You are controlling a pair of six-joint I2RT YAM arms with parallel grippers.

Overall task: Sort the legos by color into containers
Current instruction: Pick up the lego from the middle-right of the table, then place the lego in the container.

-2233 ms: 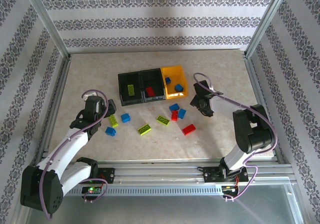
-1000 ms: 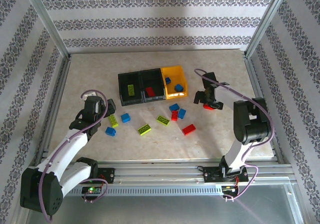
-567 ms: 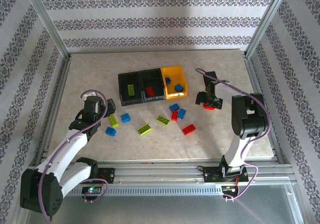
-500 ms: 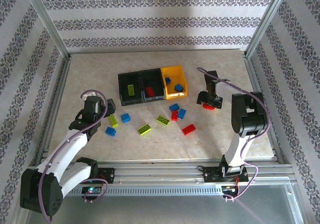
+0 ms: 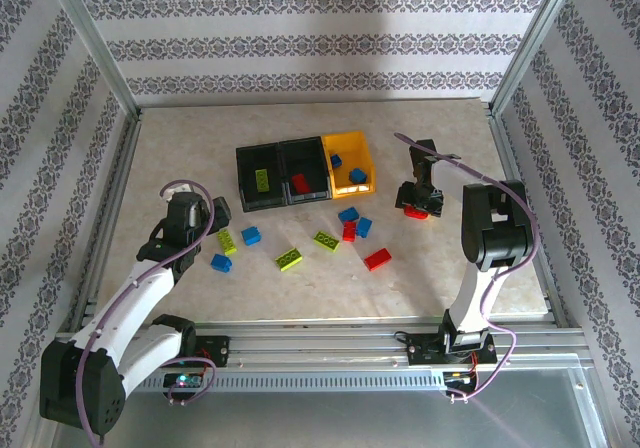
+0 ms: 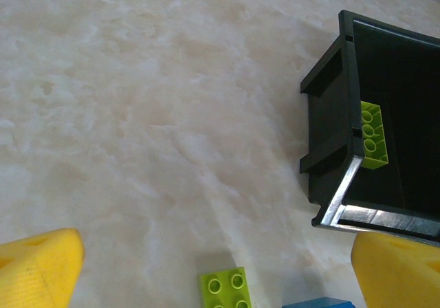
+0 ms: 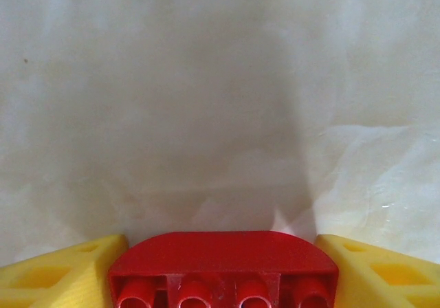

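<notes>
The containers stand in a row at mid-table: a black bin (image 5: 247, 168) with a lime lego (image 5: 262, 179), a black bin (image 5: 310, 150) with a red lego (image 5: 299, 182), and a yellow bin (image 5: 369, 160) with two blue legos (image 5: 357, 175). My right gripper (image 5: 418, 204) is down on the table right of the yellow bin. In the right wrist view it (image 7: 221, 251) is shut on a red lego (image 7: 223, 270), both yellow fingers against its ends. My left gripper (image 5: 212, 220) hangs open; in the left wrist view it (image 6: 213, 247) is above a lime lego (image 6: 224, 291).
Loose legos lie in front of the bins: lime ones (image 5: 289, 258), blue ones (image 5: 250, 235) and red ones (image 5: 377, 259). The black bin's corner (image 6: 330, 150) sits at the upper right of the left wrist view. Metal frame posts and patterned walls enclose the table.
My right gripper swung right from beside the yellow bin, came down over the red lego and closed its fingers on it. The left arm stayed still.
</notes>
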